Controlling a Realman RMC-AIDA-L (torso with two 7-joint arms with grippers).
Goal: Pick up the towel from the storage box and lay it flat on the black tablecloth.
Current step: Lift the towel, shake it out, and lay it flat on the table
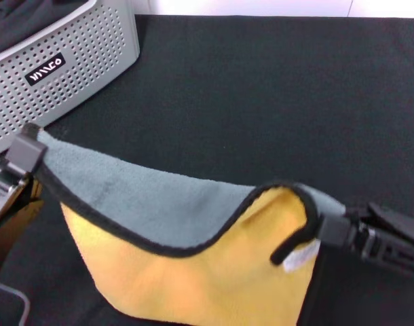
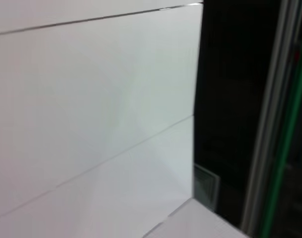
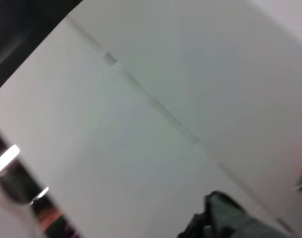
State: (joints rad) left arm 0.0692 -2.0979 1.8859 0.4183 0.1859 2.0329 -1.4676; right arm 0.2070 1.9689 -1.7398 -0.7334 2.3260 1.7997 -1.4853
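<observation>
The towel (image 1: 193, 258) hangs stretched between my two grippers above the black tablecloth (image 1: 275, 102), grey side folded over the top, yellow-orange side facing me, black trim along the edge. A small white label (image 1: 300, 257) shows near its right corner. My left gripper (image 1: 27, 153) is shut on the towel's left corner. My right gripper (image 1: 329, 227) is shut on the right corner. The storage box (image 1: 58, 61), light grey with round holes and a black label, stands at the far left. A grey bit of towel (image 3: 230, 218) shows in the right wrist view.
The wrist views show mostly white wall panels (image 2: 91, 99) and a dark doorway (image 2: 240, 99). A cable (image 1: 10, 299) lies at the near left edge.
</observation>
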